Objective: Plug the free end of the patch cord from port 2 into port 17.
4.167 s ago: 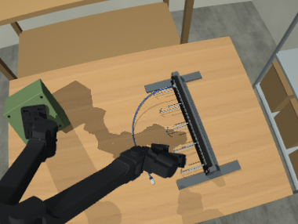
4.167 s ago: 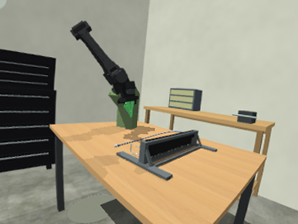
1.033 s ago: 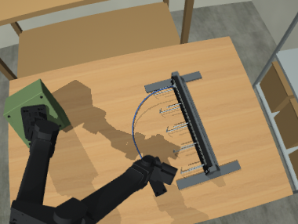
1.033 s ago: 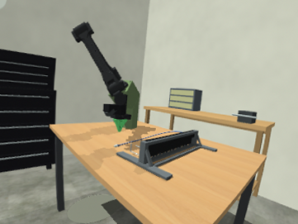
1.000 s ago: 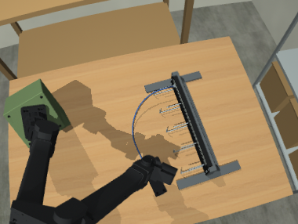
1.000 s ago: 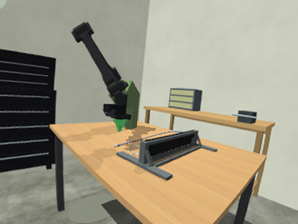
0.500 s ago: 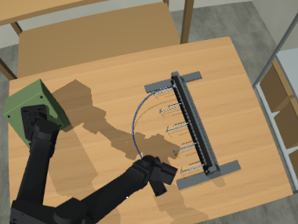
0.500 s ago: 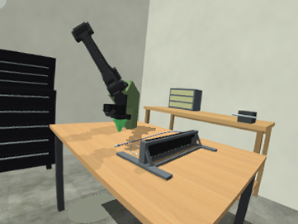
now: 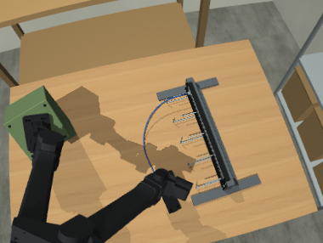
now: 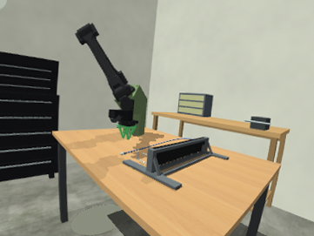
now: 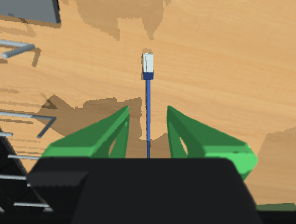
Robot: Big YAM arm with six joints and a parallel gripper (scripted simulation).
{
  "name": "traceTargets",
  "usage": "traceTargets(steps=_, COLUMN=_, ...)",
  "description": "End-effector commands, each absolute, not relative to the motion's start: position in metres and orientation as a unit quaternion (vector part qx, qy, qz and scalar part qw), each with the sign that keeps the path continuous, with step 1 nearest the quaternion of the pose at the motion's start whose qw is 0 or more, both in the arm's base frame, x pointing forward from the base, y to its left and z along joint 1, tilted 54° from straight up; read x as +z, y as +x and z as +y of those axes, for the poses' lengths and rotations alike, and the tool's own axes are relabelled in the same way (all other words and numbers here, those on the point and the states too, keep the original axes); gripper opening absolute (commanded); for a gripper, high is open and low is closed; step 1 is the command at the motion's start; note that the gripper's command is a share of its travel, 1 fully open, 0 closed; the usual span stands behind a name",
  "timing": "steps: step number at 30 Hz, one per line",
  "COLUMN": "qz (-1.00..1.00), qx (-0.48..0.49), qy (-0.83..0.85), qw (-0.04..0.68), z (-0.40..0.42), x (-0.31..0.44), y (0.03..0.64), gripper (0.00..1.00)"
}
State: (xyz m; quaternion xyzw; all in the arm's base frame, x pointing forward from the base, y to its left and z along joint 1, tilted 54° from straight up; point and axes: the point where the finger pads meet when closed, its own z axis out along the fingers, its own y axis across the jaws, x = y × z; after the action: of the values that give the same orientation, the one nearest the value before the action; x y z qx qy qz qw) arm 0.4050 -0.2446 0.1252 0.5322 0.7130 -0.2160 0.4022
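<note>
Plug grasp to be made on the patch cord's free end

The gripper was seen spread part-way, nothing being pinched: its 2 green fingers stood apart on either side of the blue patch cord, and a gap was visible on each side of the cord in the wrist view. The white plug was seen beyond the fingertips, over the table; whether it rested on the wood, and which way its latch faced, could not be told.

From the top view, the cord was seen to arc away from the gripper to the far end of the rack, where port 2 was judged to lie. Port 17 was judged to sit past the middle of the panel, towards the end nearer the gripper. The plates with the numbers were too small to be read.

The step in hand was judged to be the grasp itself. It would be done well if the fingers were closed nearer the plug than the bare cord, since a hold on the limp cord would let the plug droop and twist. The latch side should be confirmed as up before any approach. The plug should then be lined up squarely with the port and pushed slowly and straight, because the unfastened rack could be slid or tipped by a skewed push, and the bars on the panel's front should be avoided
</note>
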Motion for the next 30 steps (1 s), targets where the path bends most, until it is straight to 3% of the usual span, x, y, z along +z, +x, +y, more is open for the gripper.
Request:
traceTargets(steps=1, qz=0.708, qx=-0.216, qy=0.541, qw=0.400, z=-0.2496, x=0.1198, y=0.4044, gripper=0.36)
traceTargets(steps=30, qz=0.708, qx=-0.216, qy=0.541, qw=0.399, z=-0.2500, x=0.1196, y=0.4034, gripper=0.36)
